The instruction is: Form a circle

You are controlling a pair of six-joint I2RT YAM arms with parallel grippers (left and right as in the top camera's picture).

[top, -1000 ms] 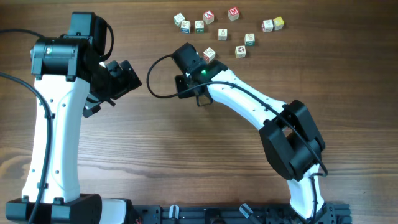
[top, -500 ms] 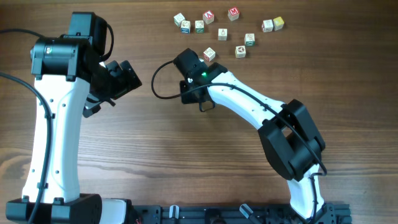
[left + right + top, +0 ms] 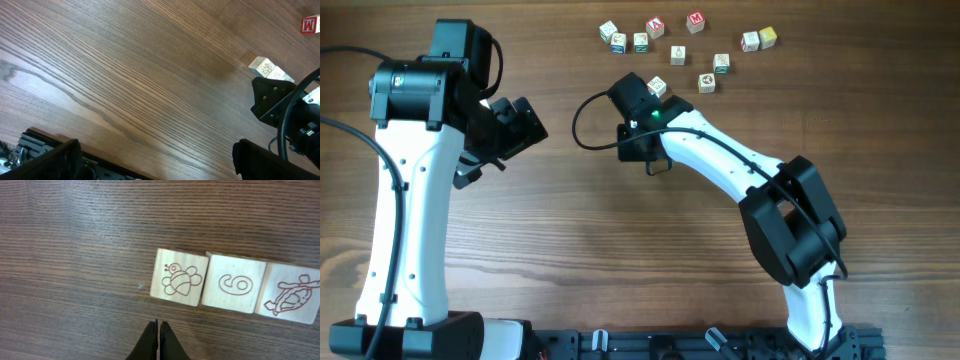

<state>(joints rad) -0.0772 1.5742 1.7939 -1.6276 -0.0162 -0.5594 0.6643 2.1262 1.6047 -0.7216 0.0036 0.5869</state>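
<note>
Several small white letter-and-picture cubes lie scattered at the table's far side, among them a red-faced cube (image 3: pixel 695 20) and a yellow-sided one (image 3: pixel 767 37); they form no circle. The right wrist view shows three cubes touching in a row: a bee cube (image 3: pixel 180 278), a "6" cube (image 3: pixel 234 283) and a turtle cube (image 3: pixel 292 292). My right gripper (image 3: pixel 157 326) is shut and empty, its tips just short of the bee cube. From overhead the right gripper (image 3: pixel 631 96) covers most of that row; one cube (image 3: pixel 657 87) shows beside it. My left gripper (image 3: pixel 520 125) is open, empty and well to the left.
In the left wrist view the open left gripper (image 3: pixel 155 164) hangs over bare wood, with the right arm's black wrist (image 3: pixel 280 100), a pale cube (image 3: pixel 264 67) and a red-letter cube (image 3: pixel 310 24) at the right. A black rail (image 3: pixel 700 345) runs along the near edge.
The right gripper has slid a little to the right, closer to the cube beside it, staying shut. The left arm has not moved.
</note>
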